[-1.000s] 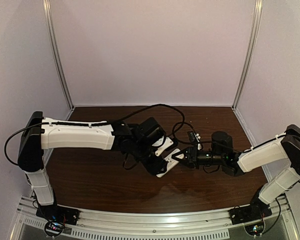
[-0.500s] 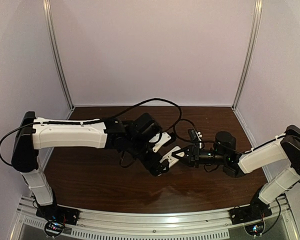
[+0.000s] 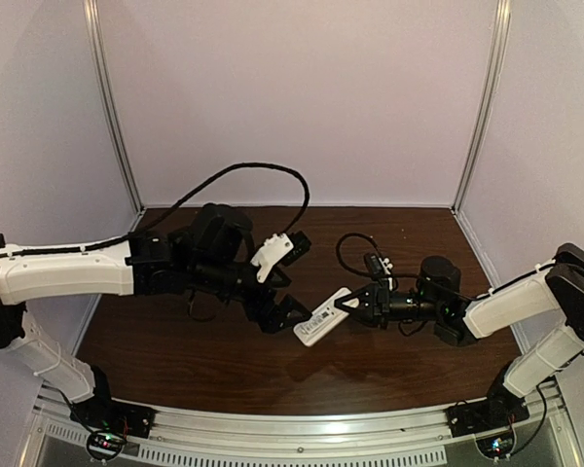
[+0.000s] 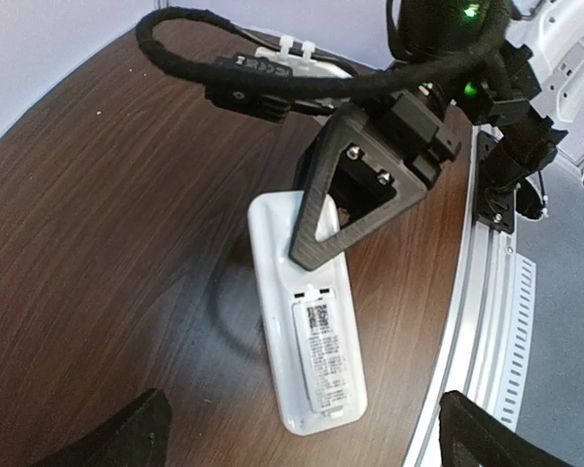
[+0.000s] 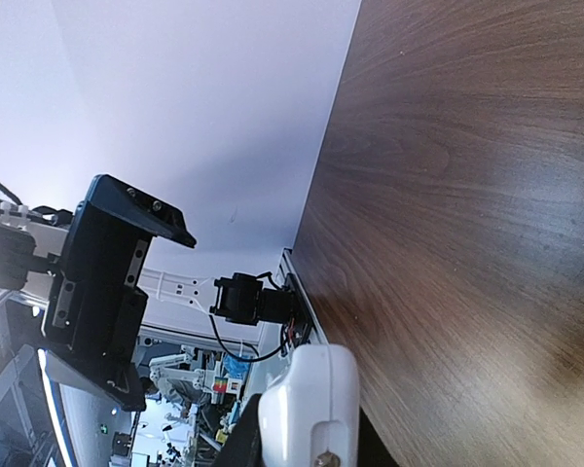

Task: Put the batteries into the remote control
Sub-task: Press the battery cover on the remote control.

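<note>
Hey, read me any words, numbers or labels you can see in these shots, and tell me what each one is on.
Sticker on the back of the remote control: a small code square above several lines of fine print, all too small and blurred to read.
Same sticker in the top view: only dark specks, unreadable.
Nothing else in the three views carries legible text.

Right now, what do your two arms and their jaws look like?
Both match: the left arm and right arm have white moulded shells, black joints and black wrists, each trailing a looped black cable. The jaws are black, the right ones open triangular frames. A green light glows on the right wrist.
</note>
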Controlling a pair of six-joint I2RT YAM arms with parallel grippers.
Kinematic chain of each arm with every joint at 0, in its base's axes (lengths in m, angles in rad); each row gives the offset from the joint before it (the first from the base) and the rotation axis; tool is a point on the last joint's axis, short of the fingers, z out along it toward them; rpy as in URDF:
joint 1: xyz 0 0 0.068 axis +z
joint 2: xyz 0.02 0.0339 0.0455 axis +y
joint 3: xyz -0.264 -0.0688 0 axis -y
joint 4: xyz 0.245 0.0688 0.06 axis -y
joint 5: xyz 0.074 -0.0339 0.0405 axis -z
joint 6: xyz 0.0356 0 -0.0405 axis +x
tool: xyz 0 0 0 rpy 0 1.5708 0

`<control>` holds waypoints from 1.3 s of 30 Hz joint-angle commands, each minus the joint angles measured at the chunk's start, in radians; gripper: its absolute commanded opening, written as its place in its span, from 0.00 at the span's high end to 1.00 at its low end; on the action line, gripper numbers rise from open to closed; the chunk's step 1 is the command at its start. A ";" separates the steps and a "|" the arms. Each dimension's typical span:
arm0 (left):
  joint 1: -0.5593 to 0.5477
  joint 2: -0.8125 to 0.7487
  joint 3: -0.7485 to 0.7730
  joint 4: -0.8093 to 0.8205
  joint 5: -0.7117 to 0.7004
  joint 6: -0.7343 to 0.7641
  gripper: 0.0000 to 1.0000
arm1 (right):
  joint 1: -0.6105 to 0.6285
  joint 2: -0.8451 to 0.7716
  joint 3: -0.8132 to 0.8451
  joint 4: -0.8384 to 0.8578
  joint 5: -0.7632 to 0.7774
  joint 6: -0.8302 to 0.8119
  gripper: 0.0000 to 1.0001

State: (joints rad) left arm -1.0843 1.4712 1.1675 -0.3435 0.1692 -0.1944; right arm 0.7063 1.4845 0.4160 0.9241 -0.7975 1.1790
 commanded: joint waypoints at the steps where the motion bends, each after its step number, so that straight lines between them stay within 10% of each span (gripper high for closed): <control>1: 0.010 -0.092 -0.108 0.127 0.074 0.097 0.04 | -0.005 -0.023 -0.004 0.058 -0.059 0.028 1.00; 19: -0.118 -0.230 -0.230 0.152 0.139 0.695 0.48 | -0.001 -0.030 0.063 -0.072 -0.211 0.033 1.00; 39: -0.161 -0.105 -0.172 0.106 0.099 0.806 0.72 | 0.035 -0.013 0.135 -0.153 -0.261 -0.026 1.00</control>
State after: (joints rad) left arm -1.2438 1.3502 0.9714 -0.2413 0.2874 0.5938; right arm 0.7292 1.4754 0.5213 0.7578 -1.0336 1.1728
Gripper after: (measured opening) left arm 0.290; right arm 0.217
